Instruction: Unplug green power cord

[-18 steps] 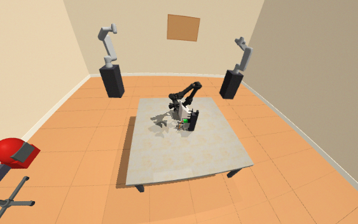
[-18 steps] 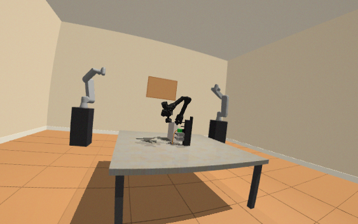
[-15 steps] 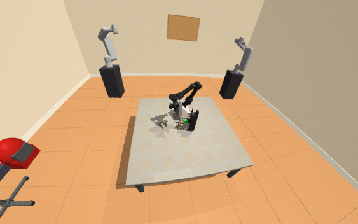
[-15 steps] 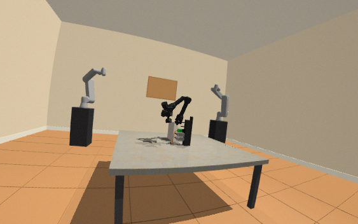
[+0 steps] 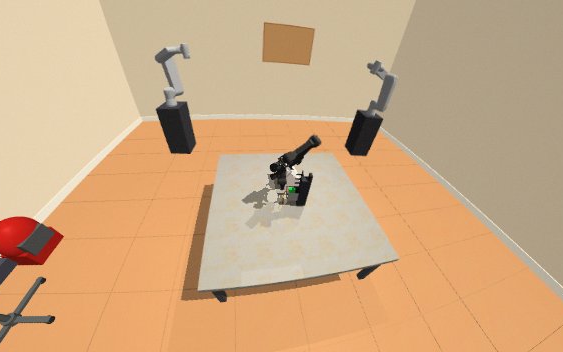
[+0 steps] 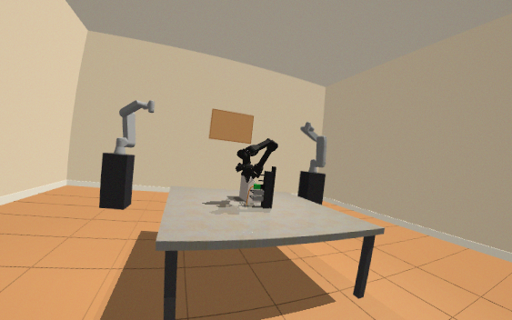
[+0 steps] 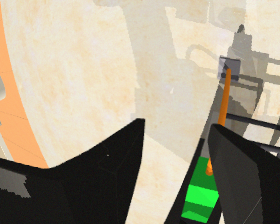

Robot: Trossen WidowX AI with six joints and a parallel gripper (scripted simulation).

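At the left we see the bare desk (image 5: 249,240). Toward its far side, the green plug (image 7: 201,201) sits in the upright black power strip (image 5: 304,189), so we judge that nothing is done yet. Our jaws stand half spread above the plug and pinch nothing. Reaching the plug, gripping, pulling out and releasing are left. The plug looks small, bright and blocky.
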